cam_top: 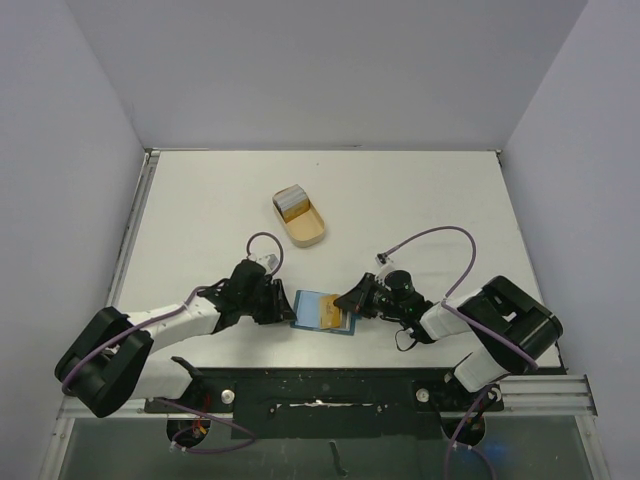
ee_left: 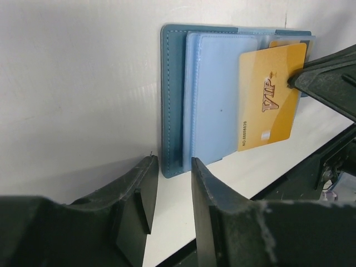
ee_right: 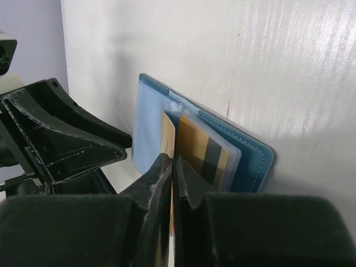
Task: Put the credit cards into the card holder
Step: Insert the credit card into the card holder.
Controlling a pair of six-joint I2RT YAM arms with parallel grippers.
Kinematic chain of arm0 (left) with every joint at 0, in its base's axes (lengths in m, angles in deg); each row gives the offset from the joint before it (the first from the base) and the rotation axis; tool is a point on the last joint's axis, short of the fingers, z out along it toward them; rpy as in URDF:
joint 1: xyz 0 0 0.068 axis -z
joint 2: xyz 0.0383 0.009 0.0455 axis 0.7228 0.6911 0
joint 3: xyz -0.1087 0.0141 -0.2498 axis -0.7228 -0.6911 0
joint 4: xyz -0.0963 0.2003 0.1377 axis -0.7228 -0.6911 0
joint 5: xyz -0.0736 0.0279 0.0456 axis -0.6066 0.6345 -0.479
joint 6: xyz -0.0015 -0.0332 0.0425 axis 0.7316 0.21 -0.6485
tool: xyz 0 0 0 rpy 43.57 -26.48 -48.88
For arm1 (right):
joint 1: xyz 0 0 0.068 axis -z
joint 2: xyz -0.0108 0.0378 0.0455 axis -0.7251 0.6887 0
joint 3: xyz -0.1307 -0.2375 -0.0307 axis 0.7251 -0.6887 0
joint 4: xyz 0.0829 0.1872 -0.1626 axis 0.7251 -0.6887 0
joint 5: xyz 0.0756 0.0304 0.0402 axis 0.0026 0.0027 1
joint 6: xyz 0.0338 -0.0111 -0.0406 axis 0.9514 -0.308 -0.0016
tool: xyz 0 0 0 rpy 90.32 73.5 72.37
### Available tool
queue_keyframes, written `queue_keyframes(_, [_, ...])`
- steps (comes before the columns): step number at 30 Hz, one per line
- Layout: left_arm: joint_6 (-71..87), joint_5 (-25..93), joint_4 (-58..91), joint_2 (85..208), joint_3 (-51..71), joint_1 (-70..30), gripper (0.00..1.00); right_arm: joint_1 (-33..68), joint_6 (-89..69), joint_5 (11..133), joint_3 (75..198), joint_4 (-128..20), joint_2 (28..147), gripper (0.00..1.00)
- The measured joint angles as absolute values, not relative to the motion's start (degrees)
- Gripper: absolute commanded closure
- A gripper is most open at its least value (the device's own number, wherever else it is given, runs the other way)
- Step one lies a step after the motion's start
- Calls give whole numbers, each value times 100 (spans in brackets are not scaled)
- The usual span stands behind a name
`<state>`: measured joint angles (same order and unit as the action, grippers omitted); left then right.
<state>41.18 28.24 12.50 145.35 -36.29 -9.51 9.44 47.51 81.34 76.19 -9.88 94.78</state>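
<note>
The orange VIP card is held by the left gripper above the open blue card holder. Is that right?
No: the right gripper holds the orange VIP card above the open blue card holder, as the right wrist view shows; the left gripper is open.

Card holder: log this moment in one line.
right gripper: shut on orange card | card: over open card holder | left gripper: open, empty, near holder's edge

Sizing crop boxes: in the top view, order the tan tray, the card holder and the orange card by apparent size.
1. tan tray and card holder, too alike to rank.
2. orange card, clearly smallest.
</note>
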Motion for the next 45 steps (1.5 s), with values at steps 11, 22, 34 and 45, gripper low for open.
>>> queue_keyframes(11, [4487, 2557, 1971, 14518, -4044, -851, 79, 970, 4896, 8054, 7619, -870, 9546, 100])
queue_keyframes(22, [4867, 2477, 2380, 14516, -4249, -757, 79, 933, 4979, 7984, 7625, -827, 9627, 94])
queue_keyframes(34, [5029, 2479, 2527, 14457, -4363, -733, 79, 647, 4734, 7826, 8150, -1596, 9686, 59])
queue_keyframes(45, [5033, 2509, 2527, 14295, -4363, -733, 79, 220, 3949, 6816, 9177, -4214, 8949, 46])
